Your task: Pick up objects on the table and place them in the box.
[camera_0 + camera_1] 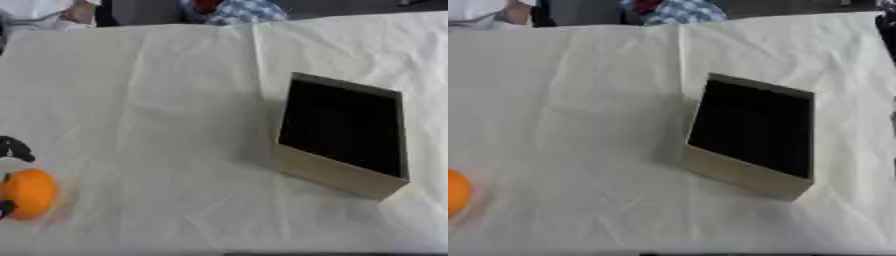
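Note:
An orange round object [30,193] sits at the far left edge of the white-covered table. My left hand [13,148] shows only as black fingers: one curls just above the orange object and another dark tip lies at its lower left, so the hand is curled round it. The rest of the hand is cut off by the left edge. The open cardboard box [336,174] with a dark inside stands right of centre, well apart from the orange object. My right hand shows only in part, at the right edge of the right eye view.
A wrinkled white cloth [157,100] covers the whole table. People sit beyond the far edge at the top. The table's front edge runs along the bottom.

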You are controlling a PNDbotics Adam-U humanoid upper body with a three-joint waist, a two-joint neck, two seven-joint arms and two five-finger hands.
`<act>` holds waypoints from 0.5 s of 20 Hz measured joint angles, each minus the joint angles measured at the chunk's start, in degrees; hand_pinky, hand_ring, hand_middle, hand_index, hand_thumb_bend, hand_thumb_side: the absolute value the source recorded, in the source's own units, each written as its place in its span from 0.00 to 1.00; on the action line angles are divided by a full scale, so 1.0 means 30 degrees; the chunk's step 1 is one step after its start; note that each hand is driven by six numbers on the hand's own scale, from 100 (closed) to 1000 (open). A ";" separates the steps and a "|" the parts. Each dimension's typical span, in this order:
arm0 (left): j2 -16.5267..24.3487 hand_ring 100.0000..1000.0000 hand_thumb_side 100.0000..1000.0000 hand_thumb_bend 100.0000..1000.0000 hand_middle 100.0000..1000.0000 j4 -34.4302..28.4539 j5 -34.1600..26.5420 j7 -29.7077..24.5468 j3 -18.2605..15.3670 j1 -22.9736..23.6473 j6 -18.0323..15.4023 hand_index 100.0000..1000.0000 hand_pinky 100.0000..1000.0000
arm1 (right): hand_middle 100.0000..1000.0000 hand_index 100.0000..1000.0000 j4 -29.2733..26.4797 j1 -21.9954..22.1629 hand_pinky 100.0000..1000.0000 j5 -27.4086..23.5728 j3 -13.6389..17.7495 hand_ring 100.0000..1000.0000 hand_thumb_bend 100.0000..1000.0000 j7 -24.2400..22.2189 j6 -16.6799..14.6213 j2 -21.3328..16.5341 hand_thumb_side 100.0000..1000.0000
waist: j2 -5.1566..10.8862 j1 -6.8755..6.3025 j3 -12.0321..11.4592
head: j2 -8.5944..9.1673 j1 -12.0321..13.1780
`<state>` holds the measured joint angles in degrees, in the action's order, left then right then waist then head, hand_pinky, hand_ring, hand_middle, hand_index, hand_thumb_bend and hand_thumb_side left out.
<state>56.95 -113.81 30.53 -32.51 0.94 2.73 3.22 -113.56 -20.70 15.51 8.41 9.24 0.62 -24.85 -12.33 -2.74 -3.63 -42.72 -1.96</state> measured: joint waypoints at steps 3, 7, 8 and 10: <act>-0.0005 0.92 0.00 0.35 0.87 0.0000 0.0166 0.0180 0.0101 0.0145 0.0453 0.87 0.84 | 0.51 0.78 0.0000 0.0001 0.56 -0.0002 0.0001 0.65 0.00 0.0023 0.0013 0.0044 0.77 | 0.0000 0.0001 0.0012 | 0.0000 0.0002; -0.0006 0.93 0.05 0.54 0.87 0.0000 0.0269 -0.0179 0.0110 0.0146 0.0655 0.88 0.85 | 0.51 0.78 0.0000 0.0009 0.56 -0.0002 0.0001 0.65 0.00 0.0052 0.0027 0.0112 0.77 | 0.0000 0.0000 0.0009 | 0.0000 0.0003; -0.0006 0.93 0.04 0.54 0.87 0.0000 0.0381 -0.0314 0.0105 0.0146 0.0615 0.88 0.85 | 0.51 0.78 0.0000 0.0013 0.56 -0.0002 0.0002 0.65 0.00 0.0059 0.0025 0.0112 0.77 | 0.0000 -0.0003 0.0003 | 0.0000 0.0001; -0.0004 0.92 0.04 0.52 0.87 0.0000 0.0738 -0.0595 0.0075 0.0155 0.0584 0.88 0.85 | 0.50 0.78 0.0000 0.0031 0.56 -0.0002 0.0005 0.65 0.00 0.0082 0.0019 0.0112 0.77 | 0.0000 -0.0007 -0.0016 | 0.0000 0.0001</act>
<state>56.94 -113.81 32.74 -34.30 1.17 3.19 4.98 -113.56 -20.60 15.50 8.43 9.49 0.68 -24.51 -12.33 -2.76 -3.68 -42.72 -1.96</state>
